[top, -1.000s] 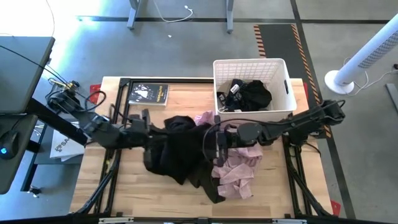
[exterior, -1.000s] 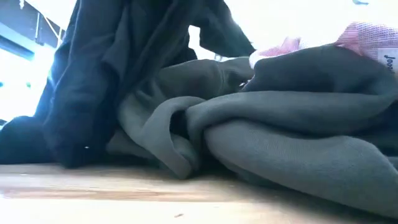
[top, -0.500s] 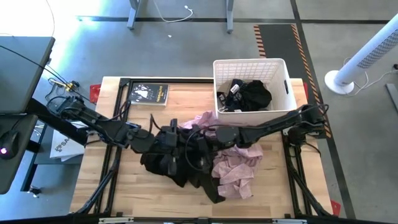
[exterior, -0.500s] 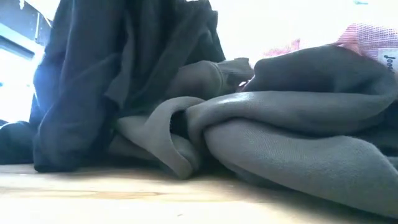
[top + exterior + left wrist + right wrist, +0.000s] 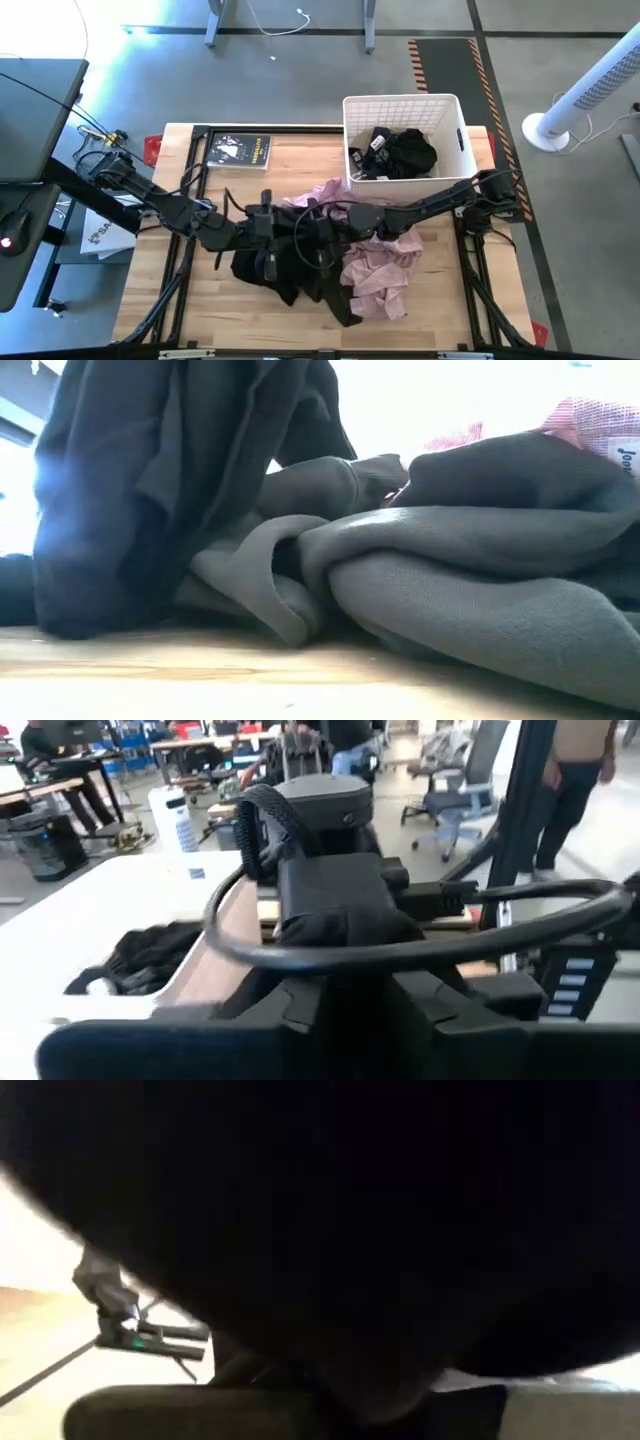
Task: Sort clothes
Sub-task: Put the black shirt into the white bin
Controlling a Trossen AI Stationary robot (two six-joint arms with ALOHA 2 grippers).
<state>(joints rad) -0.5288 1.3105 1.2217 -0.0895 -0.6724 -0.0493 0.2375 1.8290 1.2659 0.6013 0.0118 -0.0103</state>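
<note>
- Both arms held high over the middle of the table (image 5: 200, 300), meeting above the heap of clothes.
- Left gripper (image 5: 268, 228) buried near the middle of the black garment (image 5: 268, 262); right gripper (image 5: 318, 232) pushed into the same dark cloth from the other side.
- Left claw slightly open and opening, right claw nearly closed, most likely on the dark cloth; fingers swallowed by fabric from above, right wrist view blacked out by cloth pressed close, left wrist view filled by the other arm's body.
- Black garment (image 5: 130, 490) hanging in tall folds in the low view, so judged partly lifted by the left claw.
- Dark grey-olive garment (image 5: 470, 590) lying rumpled on the table beneath and beside it; pale pink garment (image 5: 380, 272) spread to the right, touching the dark pile.
- White basket (image 5: 455, 120) at the far right of the table, already with black cloth (image 5: 405, 152) in it; small booklet (image 5: 240, 151) at the far edge, well apart.
- Step in hand, by judgement: passing the raised black piece from left gripper to right.
- Next move calls for the left gripper to let go, then the right to carry the black cloth off, clear of the olive and pink layers.
</note>
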